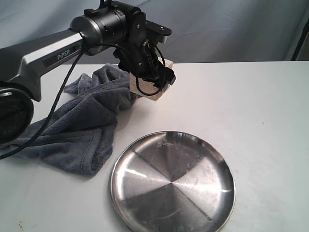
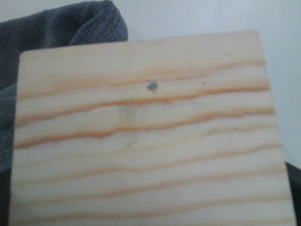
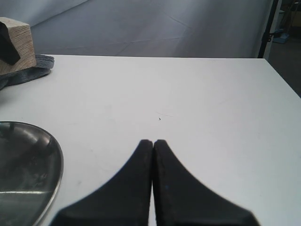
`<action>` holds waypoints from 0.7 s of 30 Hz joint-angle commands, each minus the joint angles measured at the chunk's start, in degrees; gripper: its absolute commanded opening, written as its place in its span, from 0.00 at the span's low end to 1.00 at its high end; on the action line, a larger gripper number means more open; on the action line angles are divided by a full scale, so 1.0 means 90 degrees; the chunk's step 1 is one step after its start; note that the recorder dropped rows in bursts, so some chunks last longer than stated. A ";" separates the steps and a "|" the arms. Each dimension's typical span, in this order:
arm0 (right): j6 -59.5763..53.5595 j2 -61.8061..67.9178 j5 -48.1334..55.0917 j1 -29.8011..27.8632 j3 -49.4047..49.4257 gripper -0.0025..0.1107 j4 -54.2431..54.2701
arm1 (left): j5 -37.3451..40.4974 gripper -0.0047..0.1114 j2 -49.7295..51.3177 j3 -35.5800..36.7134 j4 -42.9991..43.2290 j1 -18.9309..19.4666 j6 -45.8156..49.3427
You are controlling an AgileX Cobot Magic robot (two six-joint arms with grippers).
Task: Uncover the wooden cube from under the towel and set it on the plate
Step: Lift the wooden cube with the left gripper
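Note:
The wooden cube [image 1: 154, 94] is pale with orange grain lines and hangs tilted in the air by the towel's right edge. My left gripper [image 1: 153, 82] is shut on it from above. The cube [image 2: 150, 141] fills the left wrist view and hides the fingers. The dark grey towel [image 1: 82, 125] lies crumpled at the left of the table, pulled off the cube. The shiny steel plate [image 1: 145, 193] lies at the front centre with nothing on it. My right gripper [image 3: 153, 141] is shut on nothing, low over the table to the right of the plate [image 3: 28, 160].
The white table [image 1: 251, 106] runs on to the right and back. A blue-grey cloth backdrop [image 1: 231, 29] hangs behind it. The left arm's black cable [image 1: 58, 96] trails across the towel.

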 commanded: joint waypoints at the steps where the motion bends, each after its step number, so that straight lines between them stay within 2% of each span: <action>1: -0.0003 0.0016 -0.0030 0.0027 0.0024 0.02 -0.0003 | 0.0021 0.35 -0.0218 -0.0025 -0.0484 -0.0055 0.0352; 9: -0.0003 0.0016 -0.0030 0.0027 0.0024 0.02 -0.0003 | 0.0377 0.35 -0.0261 -0.0025 -0.0679 -0.0332 0.0968; 21: -0.0003 0.0016 -0.0030 0.0027 0.0024 0.02 -0.0003 | 0.0233 0.35 -0.0601 -0.0014 -0.0720 -0.0656 0.1006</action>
